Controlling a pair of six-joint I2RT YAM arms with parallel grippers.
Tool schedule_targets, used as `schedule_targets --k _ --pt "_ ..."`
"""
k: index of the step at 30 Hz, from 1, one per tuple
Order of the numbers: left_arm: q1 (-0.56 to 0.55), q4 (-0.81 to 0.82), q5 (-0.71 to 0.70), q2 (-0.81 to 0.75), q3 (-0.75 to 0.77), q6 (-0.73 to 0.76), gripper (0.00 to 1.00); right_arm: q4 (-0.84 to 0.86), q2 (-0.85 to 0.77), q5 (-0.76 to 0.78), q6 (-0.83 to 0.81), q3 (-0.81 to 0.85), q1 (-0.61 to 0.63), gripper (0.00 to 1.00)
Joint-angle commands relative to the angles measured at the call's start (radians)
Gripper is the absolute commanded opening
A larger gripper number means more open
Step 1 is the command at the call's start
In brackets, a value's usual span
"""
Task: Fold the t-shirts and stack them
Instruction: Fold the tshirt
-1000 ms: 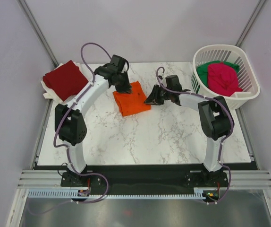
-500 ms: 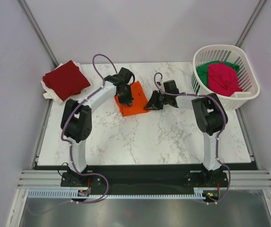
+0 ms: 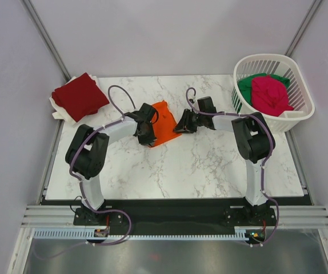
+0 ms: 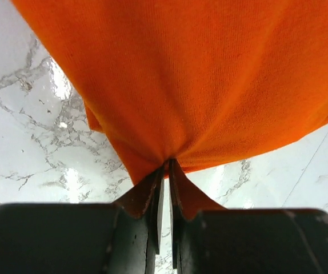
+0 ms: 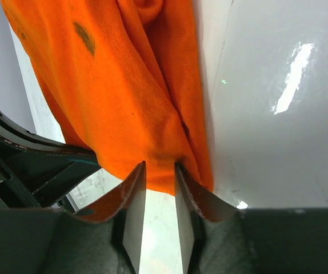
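The orange t-shirt (image 3: 164,121) lies near the middle of the marble table (image 3: 198,165), a little toward the far side, folded into a rough rectangle that sits at a slant. Its cloth is a soft knit with a fine ribbed texture, and the right wrist view shows a small dark spot on it. The left gripper (image 4: 167,169) holds one edge of it: the two dark fingers (image 4: 147,197) are pressed almost together, and the cloth gathers into a pinched pleat between their tips and hangs above the table there. The right gripper (image 5: 160,171) is at the opposite side of the shirt. Its fingers (image 5: 132,197) stand a little apart with the folded edge reaching into the gap, but I cannot tell if they press the cloth. The table top is white with grey veins and shiny. At the far left corner a dark red t-shirt (image 3: 79,96) lies folded flat on top of something white (image 3: 57,112). At the far right stands a white plastic basket (image 3: 275,59) with slotted walls, and inside it a green t-shirt (image 3: 246,87) and a pink t-shirt (image 3: 270,94) lie crumpled, the pink one on top. Both arms bend inward over the table, so they cover part of the orange shirt from above.
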Motion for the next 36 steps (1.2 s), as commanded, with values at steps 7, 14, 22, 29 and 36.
schedule_targets --k 7,14,22,29,36 --pt "0.004 -0.104 0.016 -0.195 -0.058 0.043 0.32 -0.116 -0.107 0.066 -0.088 0.075 -0.003 0.53" --pt "0.043 -0.203 0.024 -0.207 0.227 0.092 0.36 -0.133 -0.168 0.061 -0.038 0.202 0.013 0.42" --pt "0.141 -0.223 0.058 -0.079 0.391 0.114 0.33 -0.070 0.037 -0.035 0.074 0.440 0.063 0.18" --pt "0.169 -0.223 0.063 0.020 0.445 0.123 0.29 -0.030 0.169 -0.042 0.109 0.563 0.066 0.13" --pt "0.169 -0.223 0.063 0.044 0.465 0.134 0.29 -0.032 0.332 -0.050 0.129 0.714 0.063 0.13"
